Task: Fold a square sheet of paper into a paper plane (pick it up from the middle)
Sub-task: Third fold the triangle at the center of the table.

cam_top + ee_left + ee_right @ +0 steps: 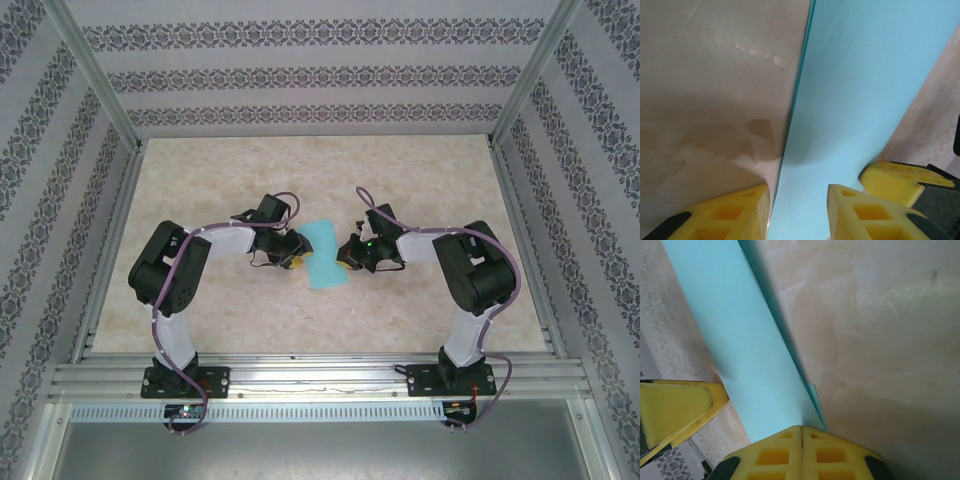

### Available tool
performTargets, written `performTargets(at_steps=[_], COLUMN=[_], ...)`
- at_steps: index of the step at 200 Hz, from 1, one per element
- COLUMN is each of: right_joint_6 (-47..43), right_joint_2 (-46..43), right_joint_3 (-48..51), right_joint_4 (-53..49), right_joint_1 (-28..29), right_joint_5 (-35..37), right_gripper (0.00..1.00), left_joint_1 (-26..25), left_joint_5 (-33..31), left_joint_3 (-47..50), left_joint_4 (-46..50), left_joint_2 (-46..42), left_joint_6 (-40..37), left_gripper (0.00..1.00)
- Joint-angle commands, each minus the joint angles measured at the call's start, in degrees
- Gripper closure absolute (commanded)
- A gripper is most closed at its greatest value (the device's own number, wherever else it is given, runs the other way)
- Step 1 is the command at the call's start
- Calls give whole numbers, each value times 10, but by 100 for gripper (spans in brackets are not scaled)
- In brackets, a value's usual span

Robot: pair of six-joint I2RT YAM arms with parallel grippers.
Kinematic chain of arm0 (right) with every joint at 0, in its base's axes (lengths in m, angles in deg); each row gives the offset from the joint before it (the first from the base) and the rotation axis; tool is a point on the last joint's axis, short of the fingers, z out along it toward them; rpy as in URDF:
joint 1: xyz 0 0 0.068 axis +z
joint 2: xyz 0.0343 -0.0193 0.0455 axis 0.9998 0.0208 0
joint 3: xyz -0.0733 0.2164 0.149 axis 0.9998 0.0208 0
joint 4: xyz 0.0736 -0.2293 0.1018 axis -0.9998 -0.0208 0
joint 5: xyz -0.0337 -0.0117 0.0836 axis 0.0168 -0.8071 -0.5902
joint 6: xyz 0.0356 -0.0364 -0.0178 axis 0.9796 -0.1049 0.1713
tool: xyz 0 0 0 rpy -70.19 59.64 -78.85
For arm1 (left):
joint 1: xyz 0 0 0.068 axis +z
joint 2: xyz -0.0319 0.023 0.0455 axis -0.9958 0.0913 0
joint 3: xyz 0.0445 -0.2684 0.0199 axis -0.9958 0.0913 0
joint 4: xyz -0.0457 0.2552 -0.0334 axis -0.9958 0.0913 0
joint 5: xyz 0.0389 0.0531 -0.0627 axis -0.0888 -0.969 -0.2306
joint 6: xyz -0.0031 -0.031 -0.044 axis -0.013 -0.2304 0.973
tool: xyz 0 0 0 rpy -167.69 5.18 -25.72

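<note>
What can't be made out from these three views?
- Top external: the fold layers of the thin turquoise-blue paper sheet are too small to count. The left gripper and right gripper cover its side edges.
- Left wrist: the sheet's far end is cut off by the top frame edge.
- Right wrist: the yellow pads hide how deep the sheet sits in the shut fingers.

Paper sheet (pixel 325 255) plain turquoise-blue; jaws yellow; table (pixel 420 180) mottled beige; walls (pixel 300 75) striped, dark floral bands.

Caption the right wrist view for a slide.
Right gripper, jaws shut, pinching the turquoise paper over the table.
</note>
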Motion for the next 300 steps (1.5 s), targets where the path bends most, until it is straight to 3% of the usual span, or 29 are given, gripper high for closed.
performTargets(at_steps=[1, 69, 124, 192, 222, 249, 300], right_joint_6=[4, 6, 7, 7, 8, 9, 10], right_joint_2=[18, 18, 19, 19, 14, 11, 8], right_joint_3=[9, 11, 12, 10, 15, 15, 10], right_joint_4=[-32, -30, -29, -29, -28, -27, -27], right_joint_1=[6, 6, 6, 5, 4, 4, 5], right_joint_5=[23, 23, 20, 19, 23, 20, 18], right_gripper=[100, 100, 100, 100, 100, 100, 100], left_joint_1=[-17, -23, -25, -24, -25, -24, -24], left_joint_5=[-11, 7, 29, 29, 19, -5, 21], left_joint_3=[-5, -9, 13, 46, 64, 54, 70], left_joint_4=[-53, -81, -182, -237, -211, -115, -118], left_joint_2=[27, 37, 39, 26, 1, -25, -30], left_joint_6=[-16, -9, 38, 63, 78, 49, 73], left_gripper=[63, 67, 66, 59, 59, 63, 73])
